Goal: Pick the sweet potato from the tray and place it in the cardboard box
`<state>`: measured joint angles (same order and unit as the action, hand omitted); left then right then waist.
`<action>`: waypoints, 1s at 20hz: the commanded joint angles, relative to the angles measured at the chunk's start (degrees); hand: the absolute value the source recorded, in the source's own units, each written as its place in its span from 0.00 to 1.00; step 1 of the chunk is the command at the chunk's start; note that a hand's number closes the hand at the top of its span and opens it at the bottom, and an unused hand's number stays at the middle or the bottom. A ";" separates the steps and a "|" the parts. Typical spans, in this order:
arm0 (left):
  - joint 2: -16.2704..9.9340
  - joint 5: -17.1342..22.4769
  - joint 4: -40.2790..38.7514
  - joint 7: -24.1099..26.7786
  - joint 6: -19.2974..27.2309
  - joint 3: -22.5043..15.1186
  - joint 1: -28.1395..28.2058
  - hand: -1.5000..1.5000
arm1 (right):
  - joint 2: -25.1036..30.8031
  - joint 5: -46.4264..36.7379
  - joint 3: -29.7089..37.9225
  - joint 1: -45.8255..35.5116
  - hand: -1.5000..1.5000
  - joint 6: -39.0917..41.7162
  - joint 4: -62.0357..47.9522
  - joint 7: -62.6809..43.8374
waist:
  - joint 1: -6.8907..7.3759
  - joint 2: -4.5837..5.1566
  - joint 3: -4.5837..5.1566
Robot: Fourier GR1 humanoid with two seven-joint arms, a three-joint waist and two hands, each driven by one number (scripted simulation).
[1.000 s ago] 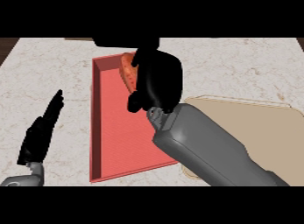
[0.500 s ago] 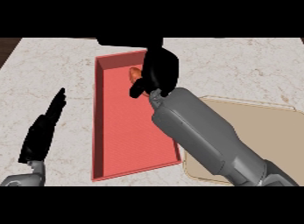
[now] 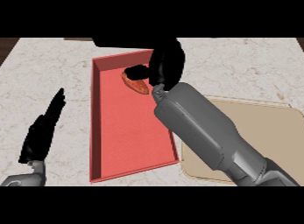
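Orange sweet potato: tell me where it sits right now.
In the head view the orange sweet potato lies at the far end of the red rectangular cardboard box, right beside the black right hand, left of the tan tray.

Smooth grey forearms (image 3: 212, 135), seemingly plain matte black hands (image 3: 166, 65).

A single head view looks steeply down on the counter (image 3: 257, 65) from close above. The red cardboard box runs up the frame's middle; the tray sits right of the cardboard box, and both forearms enter from the lower edge.
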<state>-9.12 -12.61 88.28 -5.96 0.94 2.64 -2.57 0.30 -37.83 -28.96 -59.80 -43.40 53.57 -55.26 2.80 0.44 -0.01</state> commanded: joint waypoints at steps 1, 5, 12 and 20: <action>0.68 -1.14 1.51 -0.69 0.75 -1.03 2.01 0.50 | -0.29 -0.24 2.46 -0.82 0.00 -11.77 2.65 -3.41 | -0.94 -0.47 -0.02; -0.41 -0.13 1.46 0.60 0.71 1.09 3.49 0.50 | -0.23 -0.99 7.21 4.84 0.00 -18.08 7.91 2.67 | -2.61 -0.63 -0.06; -1.04 0.76 0.40 2.92 0.54 2.93 6.13 0.50 | 6.70 -6.61 9.71 22.44 0.00 -15.93 25.68 0.66 | -5.32 -1.32 0.01; 0.40 -0.74 0.08 3.49 1.97 1.88 5.30 0.50 | 19.79 -0.92 10.88 46.52 0.00 -9.25 59.22 2.61 | -5.25 -0.98 -0.02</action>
<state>-9.86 -11.87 89.36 -4.57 1.82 5.65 2.08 13.93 -41.67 -18.65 -23.84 -54.77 99.08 -53.15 -2.48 -0.72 -0.02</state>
